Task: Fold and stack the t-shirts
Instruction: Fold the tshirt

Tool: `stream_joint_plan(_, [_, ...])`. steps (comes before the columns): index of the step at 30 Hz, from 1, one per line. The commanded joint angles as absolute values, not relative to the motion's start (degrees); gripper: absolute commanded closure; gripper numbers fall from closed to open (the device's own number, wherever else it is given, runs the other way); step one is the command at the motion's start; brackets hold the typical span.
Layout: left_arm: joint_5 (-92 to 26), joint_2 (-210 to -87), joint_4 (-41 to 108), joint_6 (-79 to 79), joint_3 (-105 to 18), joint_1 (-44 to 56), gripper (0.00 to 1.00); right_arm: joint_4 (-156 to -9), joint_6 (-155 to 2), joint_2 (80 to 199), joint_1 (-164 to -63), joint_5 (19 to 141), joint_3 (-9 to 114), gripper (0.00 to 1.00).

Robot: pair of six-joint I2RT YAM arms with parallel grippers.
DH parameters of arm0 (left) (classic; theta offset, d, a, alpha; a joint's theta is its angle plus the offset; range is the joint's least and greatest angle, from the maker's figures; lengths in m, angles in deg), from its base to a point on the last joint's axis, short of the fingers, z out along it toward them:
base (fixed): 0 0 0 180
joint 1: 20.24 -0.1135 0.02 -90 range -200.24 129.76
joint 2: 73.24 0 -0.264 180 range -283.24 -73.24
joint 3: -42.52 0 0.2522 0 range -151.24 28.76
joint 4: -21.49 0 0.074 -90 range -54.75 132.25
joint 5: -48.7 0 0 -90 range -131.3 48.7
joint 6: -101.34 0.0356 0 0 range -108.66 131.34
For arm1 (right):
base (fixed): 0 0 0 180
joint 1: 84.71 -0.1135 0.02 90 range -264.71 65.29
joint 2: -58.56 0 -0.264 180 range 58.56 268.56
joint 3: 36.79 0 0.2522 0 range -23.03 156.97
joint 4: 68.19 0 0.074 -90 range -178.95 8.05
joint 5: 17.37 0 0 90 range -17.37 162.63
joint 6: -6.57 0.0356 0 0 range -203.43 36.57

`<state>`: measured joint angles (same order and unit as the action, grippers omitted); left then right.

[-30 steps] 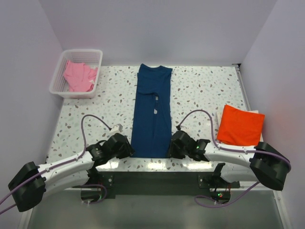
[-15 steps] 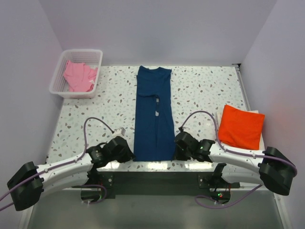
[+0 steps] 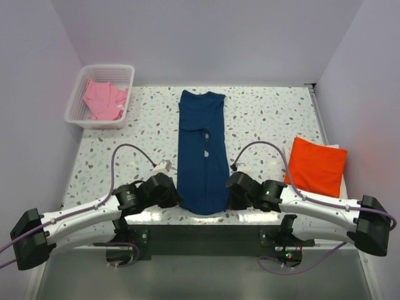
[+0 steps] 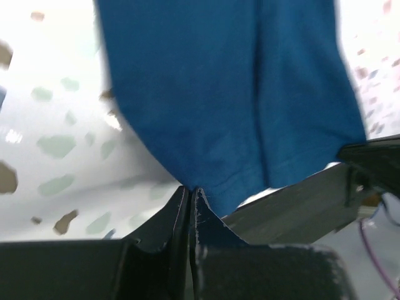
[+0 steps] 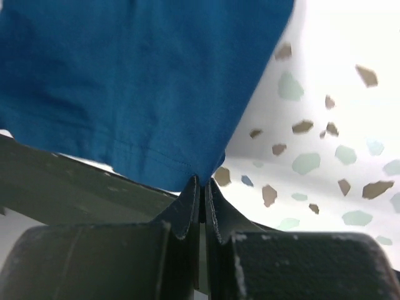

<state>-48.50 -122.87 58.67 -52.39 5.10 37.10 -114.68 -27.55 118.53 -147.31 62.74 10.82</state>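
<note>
Top view: the left gripper (image 3: 177, 195) and right gripper (image 3: 229, 189), part-open beside the hem a second ago, have now clamped its two corners. The hem has drawn inward into a curve at the table's (image 3: 269, 119) 6 o'clock edge, so I judge the hem-to-collar fold can start. The navy t-shirt (image 3: 201, 150) lies mid-table as a narrow strip, its long axis running 12 to 6 and the collar at 12. The folded orange t-shirt (image 3: 315, 167) sits at 3.

Left wrist: the fingers are pressed together, pinching a hem corner of the cloth.

Right wrist: the fingers are likewise closed, with the other hem corner nipped between them.
</note>
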Motion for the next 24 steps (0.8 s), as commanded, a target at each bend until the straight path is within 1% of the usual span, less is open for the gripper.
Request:
stream_joint_plan(1, [-54.0, -126.5, 58.8, -47.3, -3.8, 36.0, 1.00, -118.4, -31.9, 119.5, -146.4, 56.9, 17.7, 1.00])
stream_joint_plan(6, [-52.6, -133.0, 53.7, -43.3, -8.3, 32.4, 1.00, -115.0, -37.7, 126.5, -140.6, 58.0, 25.5, 1.00])
stream_joint_plan(7, [-52.4, -134.9, 53.1, -42.7, -9.5, 31.6, 1.00, -114.4, -38.4, 129.5, -139.7, 58.5, 26.5, 1.00])
stream_joint_plan(11, [-49.7, -139.7, 48.3, -40.0, -11.6, 24.7, 1.00, -112.0, -41.2, 137.4, -133.3, 61.2, 32.9, 1.00])
stream_joint_plan(16, [-50.0, -147.5, 46.2, -37.4, -18.2, 20.2, 1.00, -110.2, -43.1, 145.2, -128.3, 62.8, 39.4, 1.00])
stream_joint_plan(24, [-46.9, -159.7, 43.2, -36.9, -25.7, 13.3, 1.00, -110.0, -45.2, 157.7, -120.7, 66.5, 50.5, 1.00])
